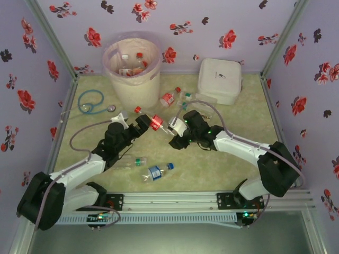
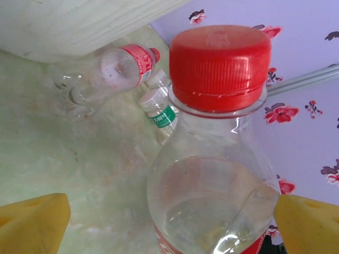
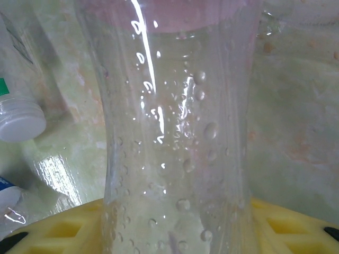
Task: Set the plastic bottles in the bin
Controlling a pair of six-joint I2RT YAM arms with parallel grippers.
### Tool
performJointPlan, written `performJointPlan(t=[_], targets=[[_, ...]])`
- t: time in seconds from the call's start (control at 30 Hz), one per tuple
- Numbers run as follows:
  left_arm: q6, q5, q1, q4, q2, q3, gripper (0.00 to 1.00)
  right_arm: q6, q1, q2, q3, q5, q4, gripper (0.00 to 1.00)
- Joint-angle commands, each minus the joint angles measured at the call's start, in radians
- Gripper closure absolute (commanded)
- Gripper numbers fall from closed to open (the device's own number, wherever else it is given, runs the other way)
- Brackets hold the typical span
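Desk (image 1: 222, 159) of pale green marbling lies between flowered lilac walls. At its far left stands the bin (image 1: 135, 90), upright, its pink liner folded over the rim, with a few bottles in the bin (image 1: 132, 66) already. A white lidded box (image 1: 220, 79) sits at the far right, well apart from the bin. A teal stethoscope (image 1: 91, 101) lies left of the bin.

Both arms reach to the middle of the desk and meet at one clear bottle (image 2: 212, 190). The right pincer (image 1: 177, 129) is pinching this bottle by its body, and the right wrist view has the wet clear wall set between the yellow pads. The left pincer (image 1: 145, 126) is spread wide; its yellow pads (image 2: 34, 225) stand on either side of the bottle's shoulder, apart from it, below the red cap (image 2: 220, 66).

A red-labelled bottle (image 1: 168, 99) lies just beside the bin's foot, with a green-labelled bottle (image 1: 193, 98) near it. Nearer the arm bases lie a green-labelled bottle (image 1: 132, 161) and a blue-labelled bottle (image 1: 156, 172), close together.
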Motion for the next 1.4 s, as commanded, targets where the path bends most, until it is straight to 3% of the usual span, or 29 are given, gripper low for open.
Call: performJointPlan(t=[0.0,0.13,0.27,0.57,0.73,0.83,1.03,1.37], targets=[[-0.003,-0.003,-0.016,0.108,0.029,0.046,0.02,0.017,0.031,0.007,0.004,-0.045,0.055,0.53],[0.014,-0.012,-0.019,0.064,0.041,0.073,0.08,0.019,0.041,0.015,-0.006,-0.060,0.076,0.53],[0.021,-0.034,-0.017,0.037,0.050,0.078,0.06,0.027,0.053,0.008,-0.019,-0.079,0.100,0.52],[0.020,-0.061,-0.017,-0.013,0.013,0.073,0.44,0.024,0.060,0.014,-0.025,-0.082,0.091,0.50],[0.055,-0.067,-0.016,-0.095,-0.012,0.109,0.58,0.008,0.059,0.000,-0.042,-0.081,0.083,0.25],[0.070,-0.073,-0.016,-0.132,-0.026,0.124,0.59,-0.003,0.059,-0.011,-0.047,-0.081,0.076,0.01],[0.116,-0.083,0.001,-0.232,-0.063,0.171,0.66,-0.007,0.055,-0.097,-0.102,-0.050,0.124,0.00],[0.395,-0.085,0.088,-0.638,-0.109,0.567,0.74,0.051,0.037,-0.420,-0.268,0.159,0.231,0.00]])
